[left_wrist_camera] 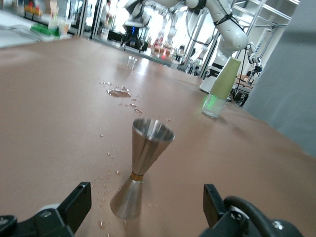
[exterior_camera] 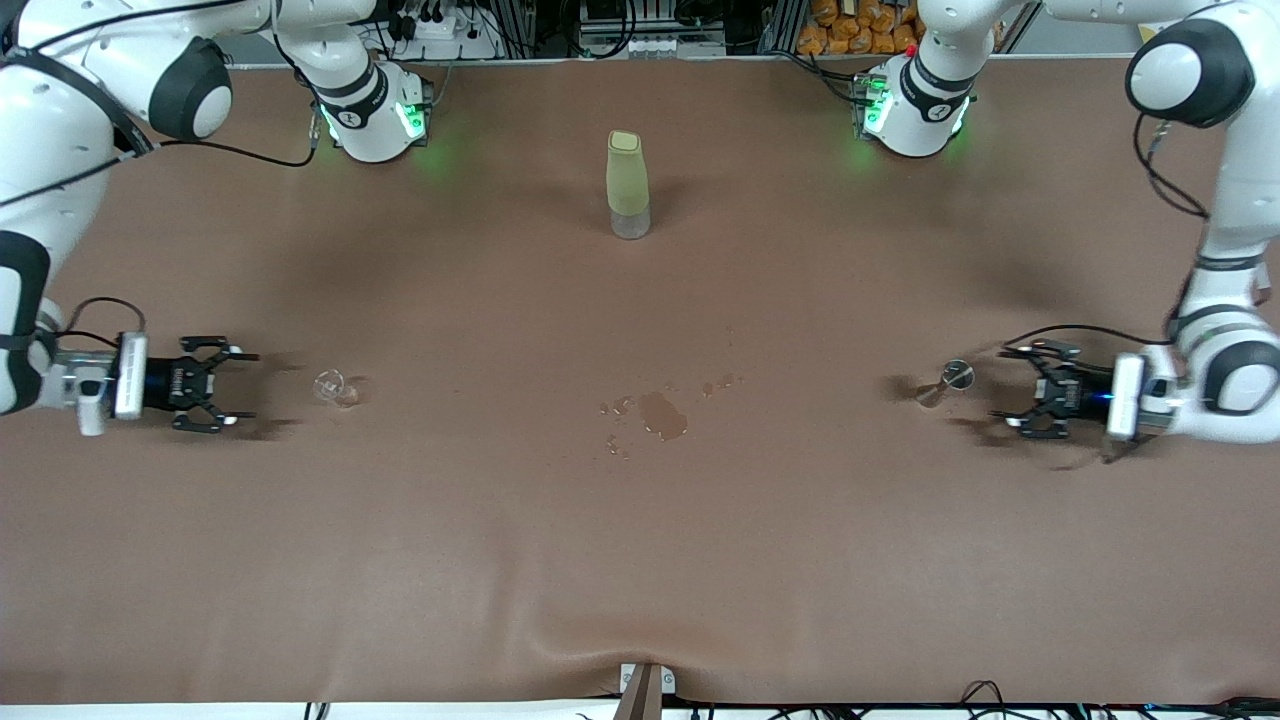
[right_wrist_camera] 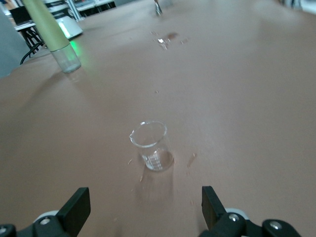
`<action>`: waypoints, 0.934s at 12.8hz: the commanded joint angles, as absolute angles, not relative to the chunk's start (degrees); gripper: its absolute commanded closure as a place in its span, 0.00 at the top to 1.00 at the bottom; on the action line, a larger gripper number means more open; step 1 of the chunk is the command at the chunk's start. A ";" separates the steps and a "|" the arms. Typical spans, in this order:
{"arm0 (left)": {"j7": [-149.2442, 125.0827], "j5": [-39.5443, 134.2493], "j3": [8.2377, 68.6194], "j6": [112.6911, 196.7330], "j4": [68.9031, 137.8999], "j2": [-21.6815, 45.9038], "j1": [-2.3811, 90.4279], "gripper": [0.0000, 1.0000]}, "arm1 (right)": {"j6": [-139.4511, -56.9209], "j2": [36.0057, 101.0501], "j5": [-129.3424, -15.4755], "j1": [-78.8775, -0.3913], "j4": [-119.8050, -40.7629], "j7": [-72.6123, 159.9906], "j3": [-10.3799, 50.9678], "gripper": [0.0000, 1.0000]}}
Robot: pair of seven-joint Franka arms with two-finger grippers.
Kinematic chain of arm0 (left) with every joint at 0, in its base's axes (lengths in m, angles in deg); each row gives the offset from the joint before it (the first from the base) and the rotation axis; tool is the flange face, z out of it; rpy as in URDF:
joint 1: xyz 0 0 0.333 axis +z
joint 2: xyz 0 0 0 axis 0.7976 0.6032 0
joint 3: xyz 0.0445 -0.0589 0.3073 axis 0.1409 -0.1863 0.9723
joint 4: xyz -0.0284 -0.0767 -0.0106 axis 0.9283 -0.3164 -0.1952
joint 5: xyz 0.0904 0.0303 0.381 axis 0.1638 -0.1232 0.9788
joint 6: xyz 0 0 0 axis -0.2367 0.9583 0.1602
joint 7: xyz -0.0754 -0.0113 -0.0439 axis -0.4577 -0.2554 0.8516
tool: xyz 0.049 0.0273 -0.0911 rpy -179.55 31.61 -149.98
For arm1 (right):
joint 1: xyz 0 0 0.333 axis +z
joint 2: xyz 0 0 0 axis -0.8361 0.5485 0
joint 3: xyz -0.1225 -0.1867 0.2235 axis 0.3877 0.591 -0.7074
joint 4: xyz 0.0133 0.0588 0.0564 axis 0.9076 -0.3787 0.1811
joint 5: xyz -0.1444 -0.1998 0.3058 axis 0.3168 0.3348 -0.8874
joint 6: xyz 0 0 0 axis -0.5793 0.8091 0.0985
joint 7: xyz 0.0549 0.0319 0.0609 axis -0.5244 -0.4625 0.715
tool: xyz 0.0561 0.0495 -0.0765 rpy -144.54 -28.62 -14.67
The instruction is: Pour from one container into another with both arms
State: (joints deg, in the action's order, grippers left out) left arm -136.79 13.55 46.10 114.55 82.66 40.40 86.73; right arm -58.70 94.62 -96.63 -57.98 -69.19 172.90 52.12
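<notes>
A steel hourglass-shaped jigger [exterior_camera: 945, 385] [left_wrist_camera: 140, 165] stands upright on the brown table near the left arm's end. My left gripper [exterior_camera: 1010, 382] [left_wrist_camera: 145, 210] is open just beside it, low over the table, with nothing between the fingers. A small clear glass beaker [exterior_camera: 335, 387] [right_wrist_camera: 152, 144] stands upright near the right arm's end. My right gripper [exterior_camera: 238, 388] [right_wrist_camera: 143, 207] is open, a short way off from the beaker, holding nothing.
A tall pale green bottle with a clear base [exterior_camera: 628, 185] [left_wrist_camera: 221, 86] [right_wrist_camera: 52, 34] stands mid-table, nearer the robots' bases. A puddle with scattered drops [exterior_camera: 660, 412] [left_wrist_camera: 118, 92] [right_wrist_camera: 165, 38] wets the table [exterior_camera: 640, 560] between jigger and beaker.
</notes>
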 commanded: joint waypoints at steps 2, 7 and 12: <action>-120.36 20.19 46.21 111.11 83.05 29.68 86.21 1.00 | -58.24 87.28 -84.64 -55.25 -66.43 148.60 53.69 1.00; -92.41 27.50 45.50 111.11 83.14 14.90 82.35 1.00 | -55.87 68.47 -67.23 -49.89 -66.25 108.68 52.99 1.00; -67.44 30.93 44.98 111.11 83.14 4.35 74.71 1.00 | -52.02 61.59 -59.57 -46.19 -61.18 86.60 50.97 1.00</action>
State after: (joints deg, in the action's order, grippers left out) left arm -73.69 27.85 44.81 110.75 81.09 8.77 76.94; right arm -54.40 62.68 -62.43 -46.81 -63.41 92.93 52.19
